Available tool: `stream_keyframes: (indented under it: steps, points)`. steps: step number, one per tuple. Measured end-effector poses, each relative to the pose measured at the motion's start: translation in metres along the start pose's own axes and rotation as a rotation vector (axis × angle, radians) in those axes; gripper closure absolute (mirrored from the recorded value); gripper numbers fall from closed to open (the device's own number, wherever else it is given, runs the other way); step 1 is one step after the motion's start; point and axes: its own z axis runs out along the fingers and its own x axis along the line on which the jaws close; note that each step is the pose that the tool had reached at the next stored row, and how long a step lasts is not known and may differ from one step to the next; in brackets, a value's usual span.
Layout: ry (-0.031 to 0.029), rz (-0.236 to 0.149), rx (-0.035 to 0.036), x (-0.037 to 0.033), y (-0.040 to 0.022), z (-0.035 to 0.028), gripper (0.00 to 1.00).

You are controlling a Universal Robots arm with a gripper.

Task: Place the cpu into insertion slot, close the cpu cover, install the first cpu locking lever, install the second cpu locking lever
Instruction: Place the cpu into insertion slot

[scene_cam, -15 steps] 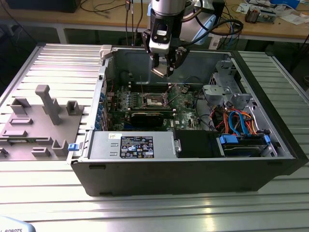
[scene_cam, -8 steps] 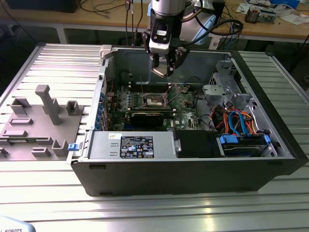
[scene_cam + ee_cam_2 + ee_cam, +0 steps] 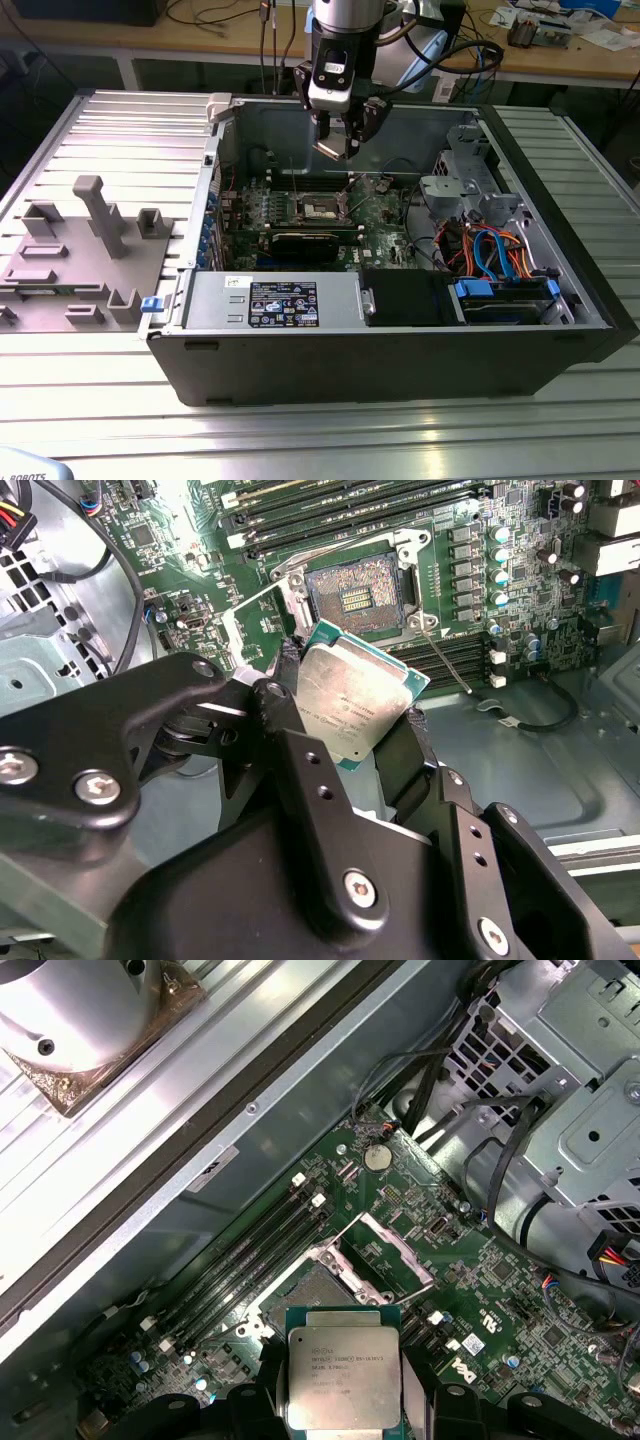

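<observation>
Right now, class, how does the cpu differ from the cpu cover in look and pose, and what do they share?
The cpu is a solid plate; the cpu cover is a frame with an open centre. The cpu is clamped between the jaws above the board; the cpu cover stands swung open at the socket. Both are squarish, silvery metal.

Clear drop to the socket, clutter around it

The gripper [image 3: 337,145], clamping the cpu [image 3: 352,695], hangs above the open socket [image 3: 322,208] with free air between them. The raised cpu cover [image 3: 398,1247] stands at one edge of the socket and a thin locking lever [image 3: 446,662] sticks out beside it. A metal drive cage [image 3: 462,172] and loose cables [image 3: 492,250] crowd the exterior view's right; the case wall [image 3: 270,118] closes the far side.
</observation>
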Motion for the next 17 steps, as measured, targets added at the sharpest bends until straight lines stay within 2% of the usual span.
stream_keyframes:
  steps: [17]
  points:
    - [-0.0006,0.007,-0.0002,0.0000,0.0000,0.0001,0.46]
